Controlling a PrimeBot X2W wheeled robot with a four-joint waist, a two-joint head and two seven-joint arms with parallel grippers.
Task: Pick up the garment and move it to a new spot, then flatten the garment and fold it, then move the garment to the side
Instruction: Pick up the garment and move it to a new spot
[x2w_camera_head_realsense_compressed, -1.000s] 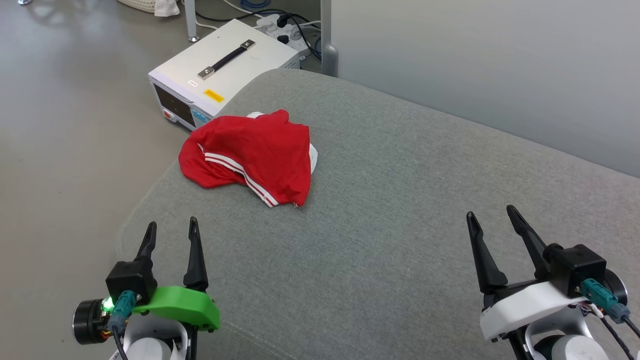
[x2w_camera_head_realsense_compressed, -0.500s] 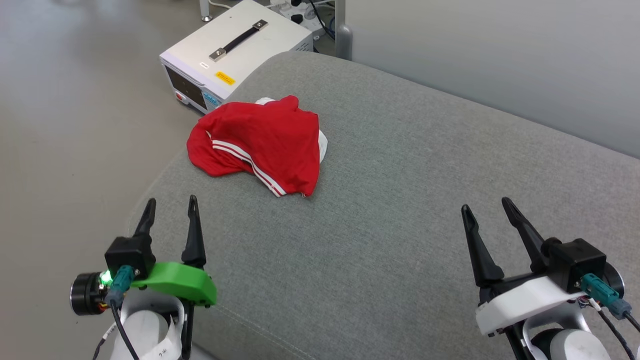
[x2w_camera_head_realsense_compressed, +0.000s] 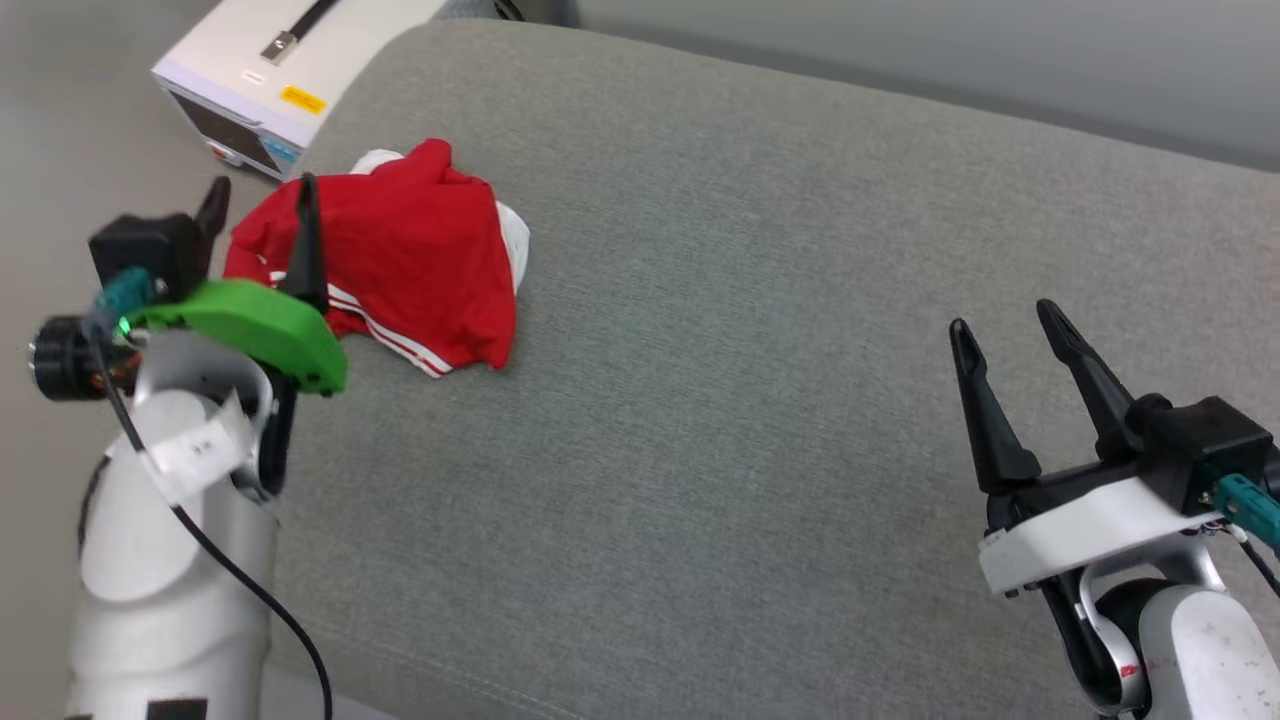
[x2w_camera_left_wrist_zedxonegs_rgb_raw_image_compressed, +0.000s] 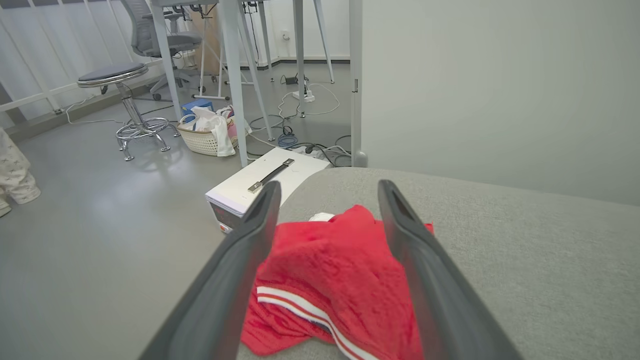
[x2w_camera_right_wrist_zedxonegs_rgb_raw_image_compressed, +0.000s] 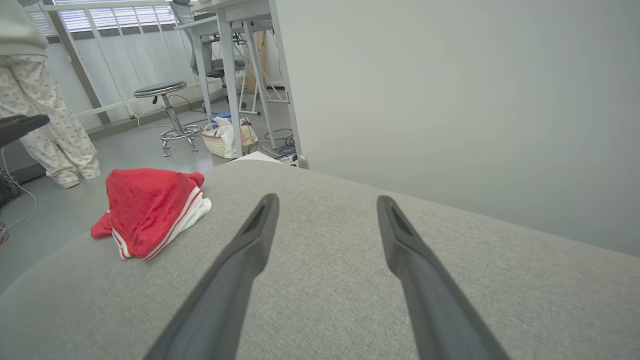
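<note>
Garment (x2w_camera_head_realsense_compressed: 410, 250) lying crumpled near left edge of grey cushion (x2w_camera_head_realsense_compressed: 750, 350). Left gripper (x2w_camera_head_realsense_compressed: 262, 190) hovering beside it, fingers standing apart, gripping nothing. Right gripper (x2w_camera_head_realsense_compressed: 1003, 320) hanging well apart, fingers spread wide, empty.

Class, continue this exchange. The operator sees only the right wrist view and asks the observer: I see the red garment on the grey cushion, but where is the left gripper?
Observer: In the head view the left gripper stands open at the left edge of the garment.
Operator: Is the cloth lined up with it?
Observer: The left wrist view frames the garment between its two fingers; no grip yet.
Operator: What is beyond that edge?
Observer: A white box with a black handle stands on the floor beside the cushion.
</note>
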